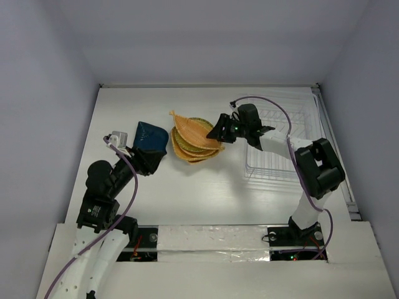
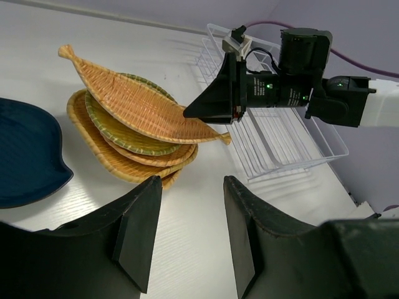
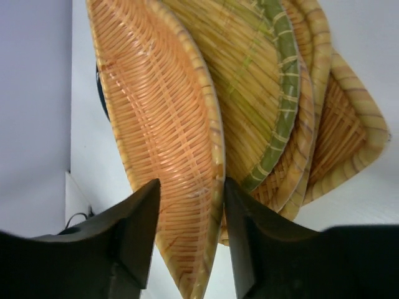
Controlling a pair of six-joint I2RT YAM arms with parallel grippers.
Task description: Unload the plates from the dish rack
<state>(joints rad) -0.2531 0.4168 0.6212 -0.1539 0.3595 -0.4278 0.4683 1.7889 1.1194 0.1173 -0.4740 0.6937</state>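
Plates (image 1: 196,149) lie piled on the table (image 1: 206,199), just left of the dish rack (image 1: 274,156), in which we see none left. Nearest us, our left gripper (image 2: 192,193) hangs with jaws apart and empty beside the dark blue plate (image 2: 25,156). Farther in, our right gripper (image 3: 190,193) straddles the tail of the top woven plate (image 2: 137,103), which leans tilted on the others; we cannot tell whether it pinches. We judge this a set-down: next, let go and lift clear.

A white table (image 1: 206,199) stands enclosed by plain pale lilac-grey walls (image 1: 43,93).
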